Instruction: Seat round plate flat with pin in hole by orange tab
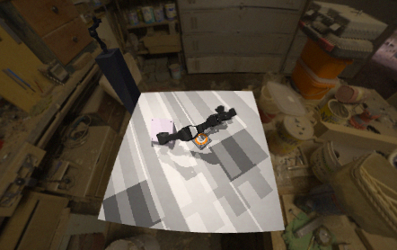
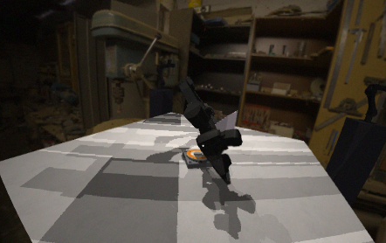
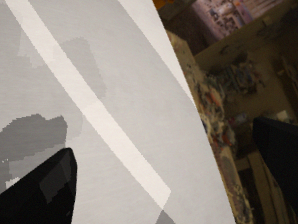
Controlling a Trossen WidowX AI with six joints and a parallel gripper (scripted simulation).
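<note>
While the grey-striped table fills the middle of the view, the black arm stretches across its middle, partly hiding the small base. Just beside it lies the orange-ringed plate, untouched. The gripper stands wide and holds nothing.

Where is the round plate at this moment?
In the top view, the plate lies near the table's middle, just beside the arm; the open gripper is apart from it.

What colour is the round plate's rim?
Orange, around a pale centre; the plate shows best in the top view.
</note>
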